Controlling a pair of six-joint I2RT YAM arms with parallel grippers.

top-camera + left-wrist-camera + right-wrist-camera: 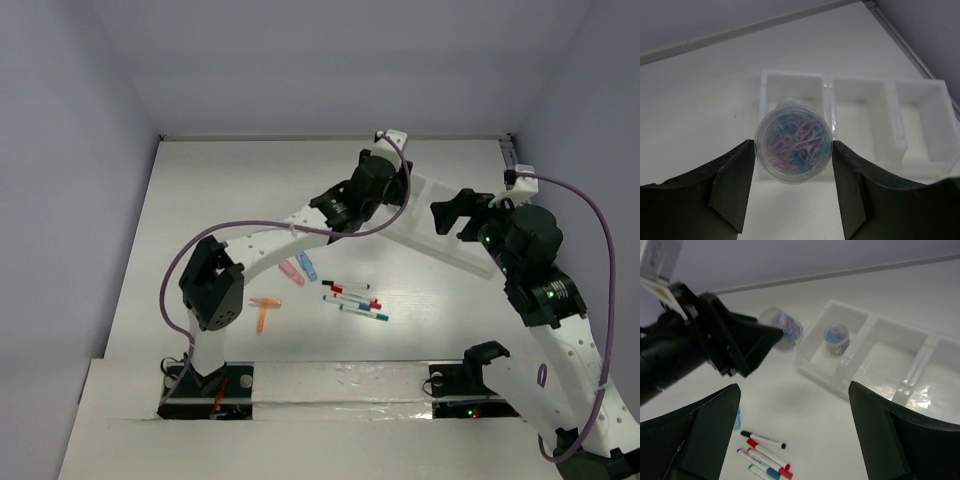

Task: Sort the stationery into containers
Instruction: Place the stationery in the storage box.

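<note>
The left arm is stretching long across the desk point(240, 190), from its base out to the tray point(892, 125). The left claw point(793, 150) is clamping a clear round tub point(792, 140) of coloured paper clips, one finger on each side. The tub is hanging in the air just short of the tray's end compartment. A second tub point(836, 337) is sitting inside that same compartment. The right arm is bending in beside the tray, and the right claw point(794, 390) is gaping wide, holding nothing. Pens point(765, 450) are lying loose on the desk nearby.
</note>
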